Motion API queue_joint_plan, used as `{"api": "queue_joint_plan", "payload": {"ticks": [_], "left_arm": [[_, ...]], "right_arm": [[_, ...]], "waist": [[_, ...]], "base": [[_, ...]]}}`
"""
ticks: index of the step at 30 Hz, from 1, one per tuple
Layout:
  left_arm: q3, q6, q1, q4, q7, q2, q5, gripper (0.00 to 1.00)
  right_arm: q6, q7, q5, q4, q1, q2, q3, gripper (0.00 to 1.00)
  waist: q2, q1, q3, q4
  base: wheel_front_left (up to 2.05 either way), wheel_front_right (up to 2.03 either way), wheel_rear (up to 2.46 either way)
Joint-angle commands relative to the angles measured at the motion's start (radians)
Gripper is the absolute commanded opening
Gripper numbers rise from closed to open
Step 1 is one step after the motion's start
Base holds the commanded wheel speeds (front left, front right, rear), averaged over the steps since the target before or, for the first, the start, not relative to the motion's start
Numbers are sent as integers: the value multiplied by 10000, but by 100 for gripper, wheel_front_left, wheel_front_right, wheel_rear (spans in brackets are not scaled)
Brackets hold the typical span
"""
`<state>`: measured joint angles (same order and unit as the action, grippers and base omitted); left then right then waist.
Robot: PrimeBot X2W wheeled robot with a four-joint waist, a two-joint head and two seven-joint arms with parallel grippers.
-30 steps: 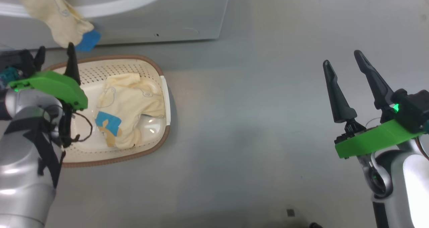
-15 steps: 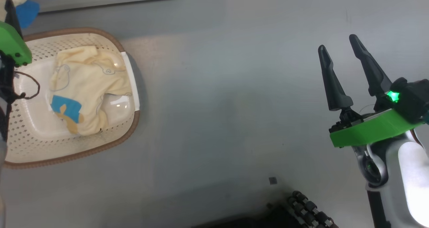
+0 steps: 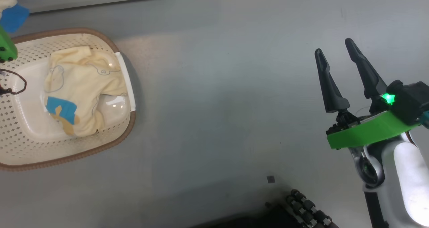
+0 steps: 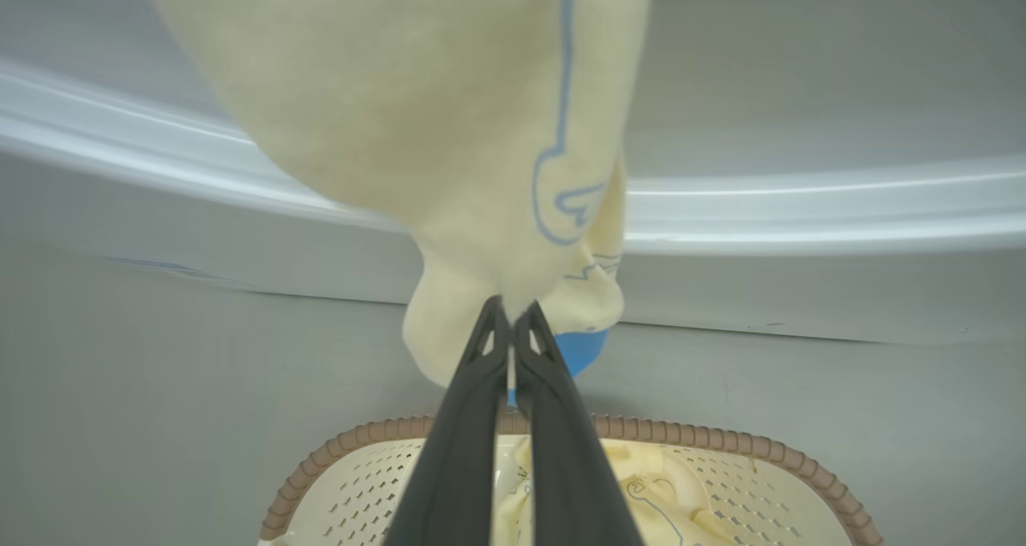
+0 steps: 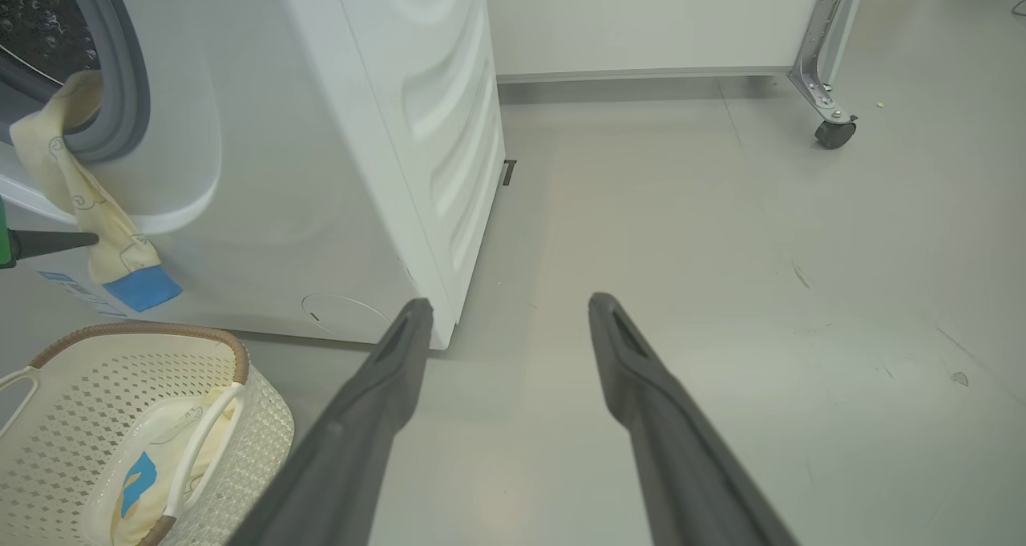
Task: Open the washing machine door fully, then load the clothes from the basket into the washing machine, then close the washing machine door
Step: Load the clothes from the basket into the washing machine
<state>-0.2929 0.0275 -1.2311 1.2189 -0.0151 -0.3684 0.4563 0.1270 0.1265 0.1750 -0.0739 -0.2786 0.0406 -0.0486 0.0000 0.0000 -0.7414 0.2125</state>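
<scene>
One grey floor (image 3: 234, 104) under the basket (image 3: 20, 144).

**Left wrist view:** the hanging garment (image 4: 449, 129) runs off the top edge above the left hand (image 4: 510, 317). The closed fingertips (image 4: 489, 337) pinch its cloth. Behind it the washing machine (image 4: 801, 281) is blurred. Below the hand the bottom edge cuts the basket (image 4: 721, 438).

**Head view:** the left edge cuts that hand down to a green fragment.
</scene>
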Motion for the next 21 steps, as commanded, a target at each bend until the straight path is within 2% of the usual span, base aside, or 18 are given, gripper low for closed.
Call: {"api": "queue_joint_plan", "payload": {"ticks": [1,8,12,14,17,21], "left_arm": [[141,79,-235,-105,-121,-538,-8,0],[-406,861,-688,33,-1619,-388,-33,0],[-888,1016,-982,-422,-2566,-363,76,0],[-1502,1024,-920,-1161,-3303,-319,335,0],[-2250,1027,-849,-2661,-4308,-771,1152,0],[-2714,1029,-933,-4880,-5495,-1927,2471,0]], "right_arm": [[37,89,56,-242,-37,97,-132,100],[37,51,-2,-214,-21,97,14,100],[37,15,-9,-206,0,97,48,100],[37,-4,-7,-202,15,97,76,100],[37,-32,17,-206,35,97,97,100],[37,-39,90,-217,38,97,78,100]], "waist": [[0,0,19,-41],[0,0,245,-443],[0,0,446,-691],[0,0,551,-819],[0,0,657,-962],[0,0,678,-1037]], "base": [[0,0,0],[0,0,0],[0,0,0],[0,0,0],[0,0,0],[0,0,0]]}}
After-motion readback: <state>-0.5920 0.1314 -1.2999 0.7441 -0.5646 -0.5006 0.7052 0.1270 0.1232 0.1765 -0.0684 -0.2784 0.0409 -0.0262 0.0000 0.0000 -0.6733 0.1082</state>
